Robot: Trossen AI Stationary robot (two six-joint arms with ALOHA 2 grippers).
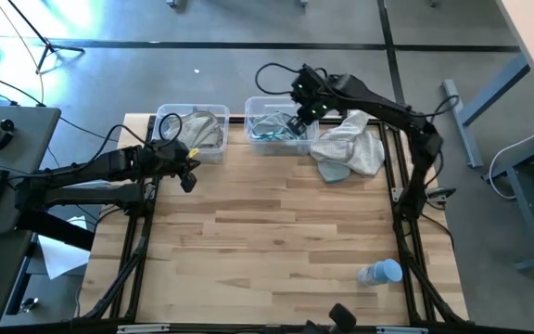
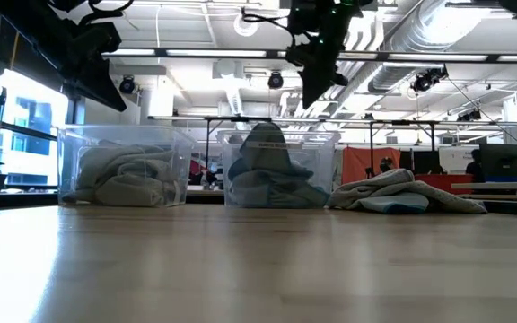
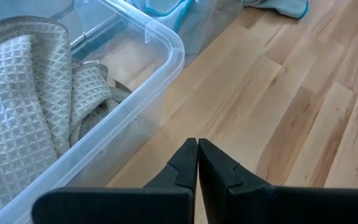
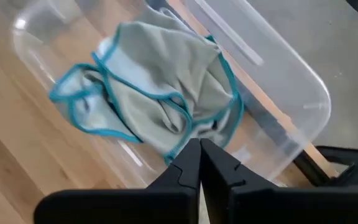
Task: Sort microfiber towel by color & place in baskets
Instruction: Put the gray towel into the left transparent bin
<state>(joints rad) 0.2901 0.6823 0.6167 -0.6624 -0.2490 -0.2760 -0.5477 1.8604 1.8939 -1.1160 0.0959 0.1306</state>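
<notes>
Two clear baskets stand at the table's far edge. The left basket (image 1: 193, 108) (image 3: 166, 53) holds grey-beige waffle towels (image 1: 202, 130) (image 3: 23, 93). The right basket (image 1: 267, 99) (image 4: 303, 81) holds teal-edged pale blue towels (image 1: 272, 125) (image 4: 160, 81), heaped above its rim (image 2: 266, 135). A pile of mixed towels (image 1: 350, 148) (image 2: 402, 193) lies on the table right of that basket. My left gripper (image 1: 189, 176) (image 3: 197, 144) is shut, hovering over the wood by the left basket's near right corner. My right gripper (image 1: 302, 119) (image 4: 199, 144) (image 2: 315, 94) is shut, well above the right basket.
A small bluish plastic bottle (image 1: 380, 272) stands upright near the table's near right corner. Bare wood (image 1: 267, 232) stretches across the middle and near part of the table. Black frame rails run along the table's left and right sides.
</notes>
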